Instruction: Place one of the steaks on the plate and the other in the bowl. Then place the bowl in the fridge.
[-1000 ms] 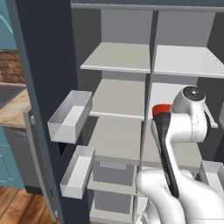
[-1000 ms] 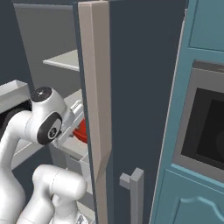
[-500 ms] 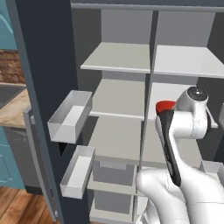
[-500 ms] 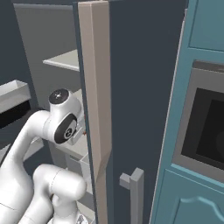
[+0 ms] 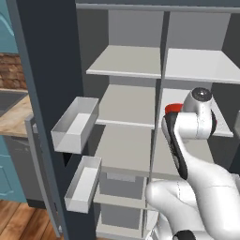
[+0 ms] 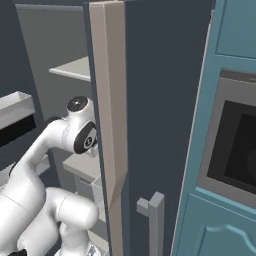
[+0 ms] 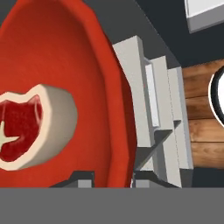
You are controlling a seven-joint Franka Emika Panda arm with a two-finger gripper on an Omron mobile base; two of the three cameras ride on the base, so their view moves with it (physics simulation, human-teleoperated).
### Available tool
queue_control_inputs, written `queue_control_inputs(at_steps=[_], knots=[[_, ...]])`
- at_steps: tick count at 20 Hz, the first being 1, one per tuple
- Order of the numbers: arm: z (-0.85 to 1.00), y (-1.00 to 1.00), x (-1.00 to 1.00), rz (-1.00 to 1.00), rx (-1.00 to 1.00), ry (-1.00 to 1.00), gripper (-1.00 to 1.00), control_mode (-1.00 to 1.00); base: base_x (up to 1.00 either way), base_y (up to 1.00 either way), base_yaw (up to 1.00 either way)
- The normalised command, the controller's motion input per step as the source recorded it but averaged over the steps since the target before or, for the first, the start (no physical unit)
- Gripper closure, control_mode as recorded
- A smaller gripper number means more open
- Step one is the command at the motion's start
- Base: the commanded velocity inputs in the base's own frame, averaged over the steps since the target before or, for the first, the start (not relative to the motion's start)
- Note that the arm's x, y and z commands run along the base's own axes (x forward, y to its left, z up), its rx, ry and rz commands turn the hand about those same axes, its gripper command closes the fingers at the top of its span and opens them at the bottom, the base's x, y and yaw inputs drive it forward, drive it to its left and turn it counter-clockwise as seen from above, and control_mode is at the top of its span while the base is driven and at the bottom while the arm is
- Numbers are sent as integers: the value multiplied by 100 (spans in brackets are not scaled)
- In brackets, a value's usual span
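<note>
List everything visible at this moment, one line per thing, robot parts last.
fridge: one, dark grey-blue, doors open ahead of the base.
shelves: several, pale grey, stacked inside the fridge.
door bins: two, pale grey, on the left door.
bowl: one, glossy red, its rim between the fingers.
steak: one, pink-red with pale edge, lying in the bowl.
oven: one, dark window in teal cabinetry, right of the fridge.
wooden floor: brown planks, below left.
arm: one, white, reaching into the fridge.
gripper: one, dark fingers closed on the bowl's rim.
</note>
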Motion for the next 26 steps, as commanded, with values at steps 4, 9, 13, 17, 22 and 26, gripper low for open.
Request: queue_control_inputs(at_steps=[4,9,13,17,22,26], knots=[[0,-35,39,0,-3,0,100,-100,0,0,0],[0,-39,36,0,-1,0,100,-100,0,0,0],[-3,-30,43,0,0,0,100,-100,0,0,0],[-19,-11,49,0,-2,0,100,-100,0,0,0],[-38,-6,40,0,-4,0,100,-100,0,0,0],[-34,-26,21,0,-2,0,100,-100,0,0,0]])
